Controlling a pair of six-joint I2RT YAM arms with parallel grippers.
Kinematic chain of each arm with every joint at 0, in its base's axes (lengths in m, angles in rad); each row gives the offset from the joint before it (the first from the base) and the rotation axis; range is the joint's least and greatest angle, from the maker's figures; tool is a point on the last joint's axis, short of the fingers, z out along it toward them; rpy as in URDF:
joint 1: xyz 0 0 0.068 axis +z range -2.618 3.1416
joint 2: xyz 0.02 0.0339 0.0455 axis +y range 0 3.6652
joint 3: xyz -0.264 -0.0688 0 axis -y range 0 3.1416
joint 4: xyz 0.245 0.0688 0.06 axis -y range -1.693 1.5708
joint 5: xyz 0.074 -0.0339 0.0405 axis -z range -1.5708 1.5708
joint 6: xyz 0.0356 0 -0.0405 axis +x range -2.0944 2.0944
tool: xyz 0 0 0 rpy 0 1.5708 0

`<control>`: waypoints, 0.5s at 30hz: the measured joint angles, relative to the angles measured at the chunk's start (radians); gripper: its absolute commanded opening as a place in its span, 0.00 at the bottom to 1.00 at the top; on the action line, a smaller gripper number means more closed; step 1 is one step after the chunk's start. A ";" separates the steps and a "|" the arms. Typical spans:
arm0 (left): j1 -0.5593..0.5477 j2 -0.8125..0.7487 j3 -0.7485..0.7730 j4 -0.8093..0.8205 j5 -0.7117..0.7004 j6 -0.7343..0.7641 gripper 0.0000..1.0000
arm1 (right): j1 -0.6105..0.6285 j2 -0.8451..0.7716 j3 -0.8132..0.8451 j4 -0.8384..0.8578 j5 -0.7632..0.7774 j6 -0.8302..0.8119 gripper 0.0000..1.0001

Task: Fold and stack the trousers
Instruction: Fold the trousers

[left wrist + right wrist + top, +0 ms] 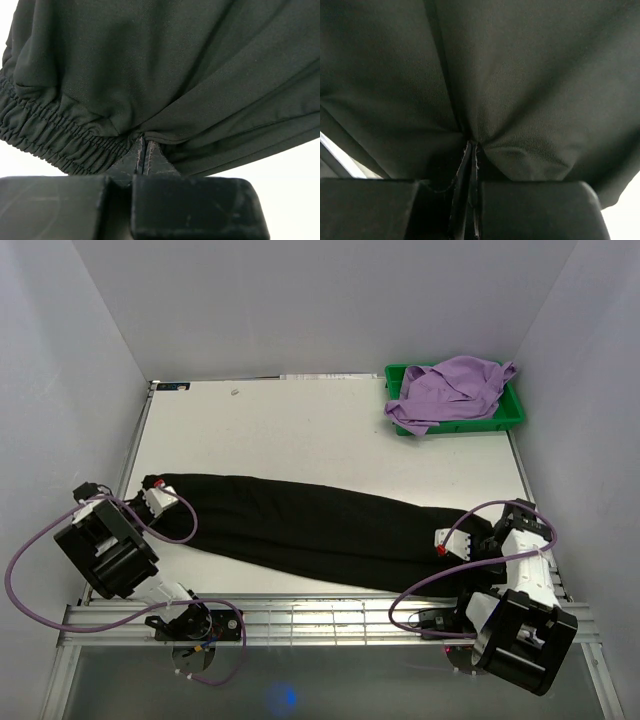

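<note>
Because a fold needs the cloth flat and taut, the table [300, 430] carries the trousers [320, 525] drawn out as one long black band between the two grippers, one end at each. The green bin [515, 416] sits well beyond the right gripper [447, 540], at the far corner. It holds the lilac garment [450, 390], which is kept out of the working area. The left gripper [160, 498] is clamped on a pinch of fabric, with the gathered elastic band [45, 135] just to one side of its fingertips, probably so that the edge lifts evenly. The right gripper is likewise closed on a fold of cloth at the opposite end. Judged from this, the fold itself has not yet been made.
</note>
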 measured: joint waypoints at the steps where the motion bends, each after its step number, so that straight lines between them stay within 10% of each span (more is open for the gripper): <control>1: -0.008 -0.003 -0.005 0.020 -0.007 -0.002 0.00 | 0.000 0.008 -0.005 0.008 0.004 -0.009 0.08; 15: -0.037 0.153 0.354 -0.105 0.024 -0.270 0.00 | 0.006 0.205 0.501 -0.123 -0.100 0.024 0.08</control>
